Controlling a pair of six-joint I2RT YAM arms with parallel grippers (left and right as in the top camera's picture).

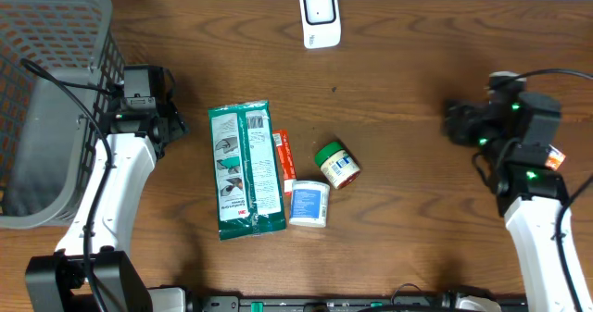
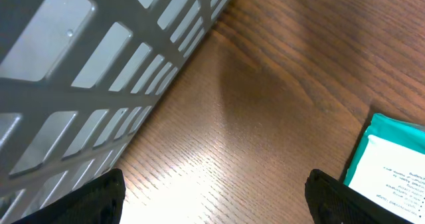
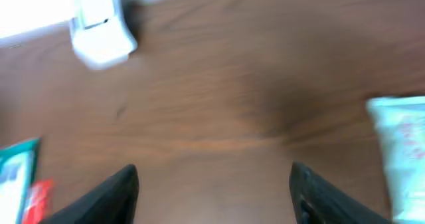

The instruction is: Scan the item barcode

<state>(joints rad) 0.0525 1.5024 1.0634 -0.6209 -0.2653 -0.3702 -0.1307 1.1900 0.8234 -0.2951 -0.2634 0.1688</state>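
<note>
From above, we see a brown wooden table (image 1: 417, 219) with a grey mesh basket (image 1: 42, 43) at its far left corner and a white barcode scanner (image 1: 320, 16) at the far edge, near the middle. Most of the items lie together in the centre, well apart from the scanner. A green package (image 1: 244, 168) lies flat with a narrow red box (image 1: 282, 150) just beside it. A white tub (image 1: 309, 204) is at the red box's near end, and a small green-lidded jar (image 1: 337, 164) lies tilted to the right of them. The left arm (image 1: 120, 178) reaches up beside the basket and the right arm (image 1: 537, 224) stands at the right side. Neither is over the items in the centre.

In the left wrist view, the left fingers (image 2: 99, 197) are spread wide over bare wood with nothing between them. The basket's wall fills the upper left and a corner of the green package shows at the lower right.

In the right wrist view, which is blurred, the right fingers (image 3: 116, 194) are parted and released, holding nothing. The scanner sits at the upper left and the green package and red box at the lower left edge. The pale object (image 3: 402, 151) at the right edge is a wrapped packet.
</note>
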